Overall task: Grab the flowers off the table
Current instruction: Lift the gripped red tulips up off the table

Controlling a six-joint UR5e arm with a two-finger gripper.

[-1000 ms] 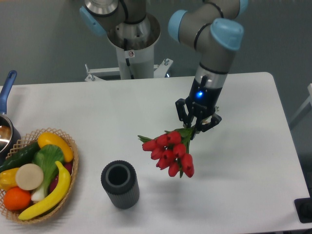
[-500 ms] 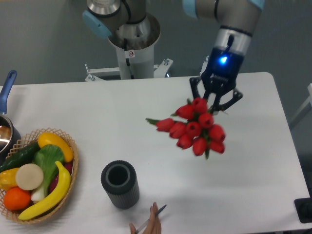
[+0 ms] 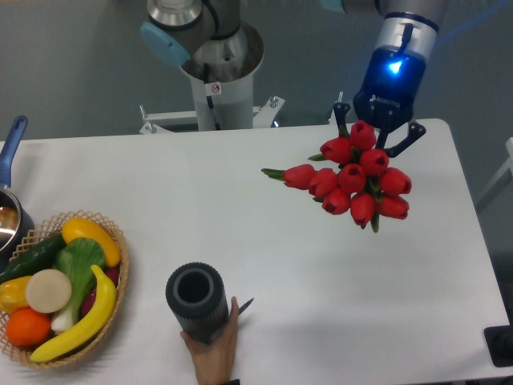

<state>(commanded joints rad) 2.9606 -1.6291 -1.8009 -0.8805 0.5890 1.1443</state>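
Note:
The flowers [image 3: 353,180], a bunch of red tulip buds, hang in the air above the right half of the white table [image 3: 264,241]. My gripper [image 3: 380,135] is directly above and behind the buds, shut on the stems, which the buds mostly hide. One bud with a green tip sticks out to the left. The black fingers [image 3: 412,138] show on either side of the top buds.
A dark grey ribbed cylinder vase [image 3: 197,302] stands near the front edge, with a human hand [image 3: 215,349] holding it from below. A wicker basket [image 3: 115,301] of fruit and vegetables sits at the front left. A blue-handled pot [image 3: 10,210] is at the left edge.
My gripper has risen and moved right and back, carrying the flowers higher off the table. The hand at the front edge has reached up and taken hold of the vase.

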